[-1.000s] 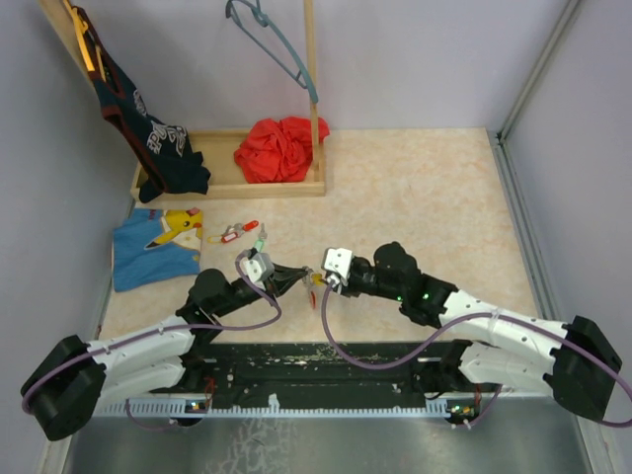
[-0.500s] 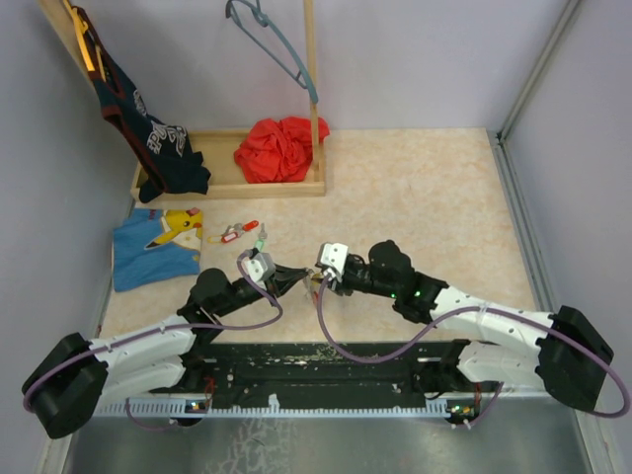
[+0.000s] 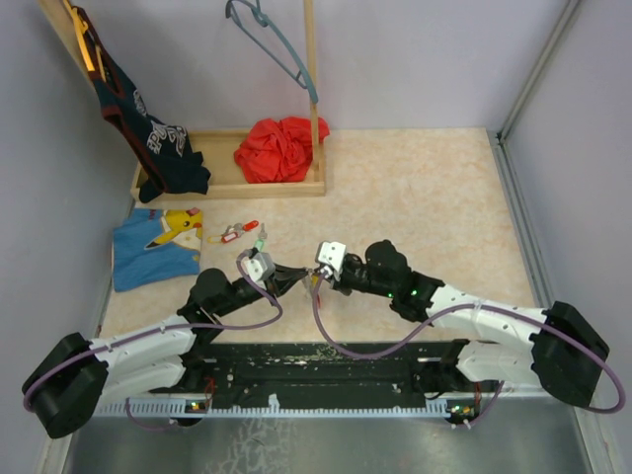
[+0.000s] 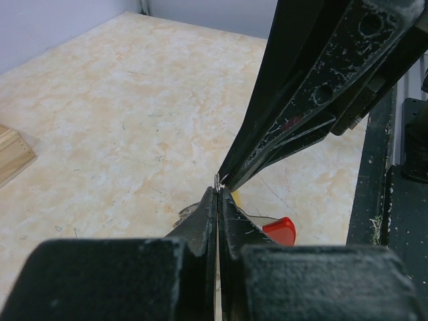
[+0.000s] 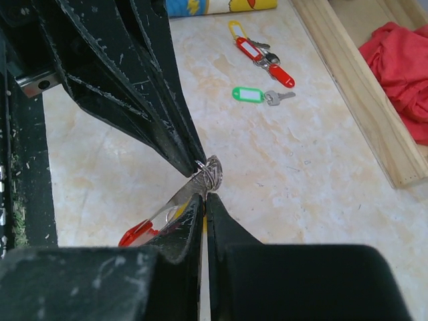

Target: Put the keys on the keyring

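Note:
The keyring [image 5: 212, 172] is a small coil of silver wire held well above the table between both gripper tips. A red tag [image 5: 134, 235] and a metal key blade hang from it. My left gripper [image 4: 219, 192] is shut, with a bit of the ring's wire at its tip. My right gripper [image 5: 204, 196] is shut just under the coil, and a yellow sliver shows between its pads. In the top view the two tips [image 3: 304, 277] meet near the table's front middle. More keys lie apart at the back left: a green-tagged one [image 5: 249, 95] and a red-tagged bunch [image 5: 257, 53].
A blue cloth with a yellow print [image 3: 156, 252] lies at the left. Behind it a wooden tray [image 3: 227, 188] holds a red cloth [image 3: 279, 148]. A dark shirt [image 3: 138, 118] and a hanger [image 3: 276, 49] hang at the back. Walls close both sides.
My right gripper has moved left up to the left gripper's tip and shut at the keyring. The left arm has stayed put, still shut.

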### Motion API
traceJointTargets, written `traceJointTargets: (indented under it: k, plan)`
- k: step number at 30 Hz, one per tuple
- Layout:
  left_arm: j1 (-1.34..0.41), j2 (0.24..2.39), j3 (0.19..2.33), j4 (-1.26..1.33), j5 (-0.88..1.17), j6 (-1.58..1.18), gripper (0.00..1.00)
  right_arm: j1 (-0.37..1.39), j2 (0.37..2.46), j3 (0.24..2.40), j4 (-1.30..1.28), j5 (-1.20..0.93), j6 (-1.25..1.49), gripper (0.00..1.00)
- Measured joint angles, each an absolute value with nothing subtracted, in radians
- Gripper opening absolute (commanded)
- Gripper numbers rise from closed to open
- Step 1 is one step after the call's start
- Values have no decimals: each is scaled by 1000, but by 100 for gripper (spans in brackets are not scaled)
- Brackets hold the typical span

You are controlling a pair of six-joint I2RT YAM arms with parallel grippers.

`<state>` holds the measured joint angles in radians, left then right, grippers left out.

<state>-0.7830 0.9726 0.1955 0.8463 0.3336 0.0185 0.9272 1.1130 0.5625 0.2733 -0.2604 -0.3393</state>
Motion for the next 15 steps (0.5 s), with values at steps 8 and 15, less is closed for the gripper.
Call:
traceJointTargets:
  k: [8, 15]
  plan:
    - [-783, 974, 196, 851, 333, 7, 0, 927, 1131, 563, 271, -270, -357, 0]
    - [-783, 991, 187, 875, 333, -4, 0, 935, 1149, 572, 260, -263, -392, 0]
